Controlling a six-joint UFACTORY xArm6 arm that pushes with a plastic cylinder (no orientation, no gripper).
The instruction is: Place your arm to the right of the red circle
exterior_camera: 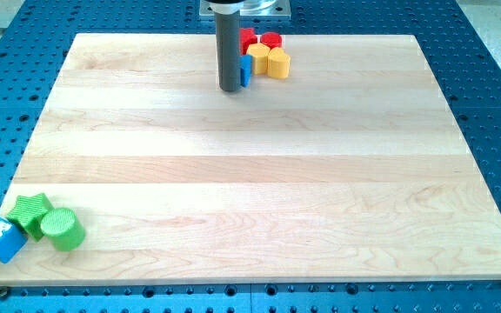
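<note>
Two red blocks sat at the wooden board's (233,200) top; my tip (230,89), a bare rod holding nothing, stood left of the red circle (271,40), a blue block (245,69) just beside it, so the circle's right side remained unreached.

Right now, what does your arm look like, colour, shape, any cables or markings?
Only the end shows: a straight, smooth, dark grey cylindrical rod hanging from a pale collar under a black part at the view's top. My tip is a plain, flat-cut end. No cables, markings or end effector jaws are visible.

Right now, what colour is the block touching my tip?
Blue, just right of my tip; camera view.
</note>
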